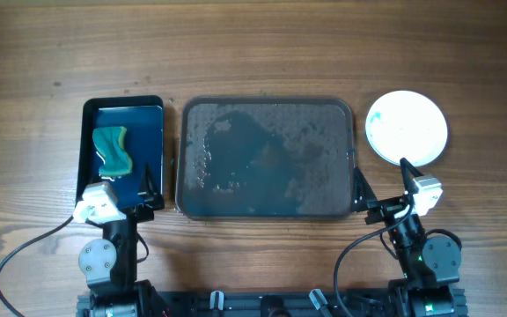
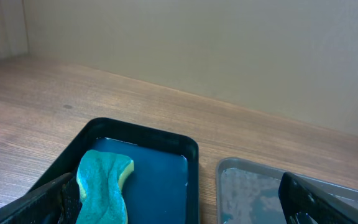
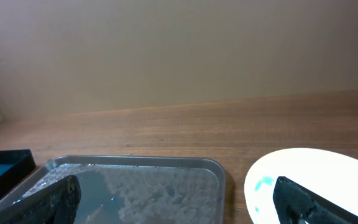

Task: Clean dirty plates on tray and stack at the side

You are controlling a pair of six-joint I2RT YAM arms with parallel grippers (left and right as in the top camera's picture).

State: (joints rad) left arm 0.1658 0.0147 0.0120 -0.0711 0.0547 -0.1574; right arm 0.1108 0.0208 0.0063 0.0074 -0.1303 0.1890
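The tray (image 1: 267, 158) is seen empty; a white plate (image 1: 407, 128), faintly blue-smeared, is set on the worktop (image 1: 253, 53) beside it. The left gripper (image 2: 179, 208) and right gripper (image 3: 179, 202) are held wide, empty

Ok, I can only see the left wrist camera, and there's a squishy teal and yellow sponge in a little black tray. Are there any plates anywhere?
Observer: Yes. A round white plate sits on the brown wooden table, just right of the big dark grey rectangular tray.
Operator: Is it all clean?
Observer: Not quite. The right wrist view shows a small blue-teal smear on it, toward the tray side.
Operator: Is there a plate on the big tray too?
Observer: No, the tray holds no plates, only wet streaks across its bottom.
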